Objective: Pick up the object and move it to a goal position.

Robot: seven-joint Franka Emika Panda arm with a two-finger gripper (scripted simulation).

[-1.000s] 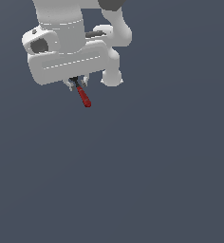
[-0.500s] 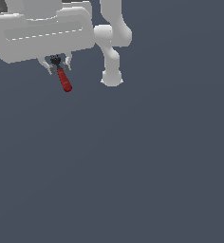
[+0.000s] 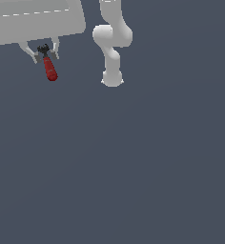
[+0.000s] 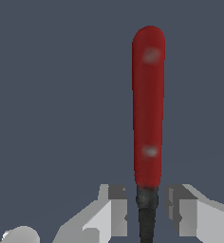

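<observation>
Exterior view: one red-handled tool (image 3: 50, 69) between two jaws.

You will find the gripper (image 3: 45, 53) at the exterior view's upper left, under the arm's wide body, with the tool (image 3: 49, 67) hanging from between its fingers, handle end lowest. The tool's tip end sits between the two fingers (image 4: 115, 209). The arm's base (image 3: 112, 78) stands well apart, at the exterior view's upper middle.

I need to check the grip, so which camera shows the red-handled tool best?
The wrist view: the glossy red-handled rod tool fills the frame, its black tip between the pincer fingers. The exterior view shows it small, hanging under the pincer.
</observation>
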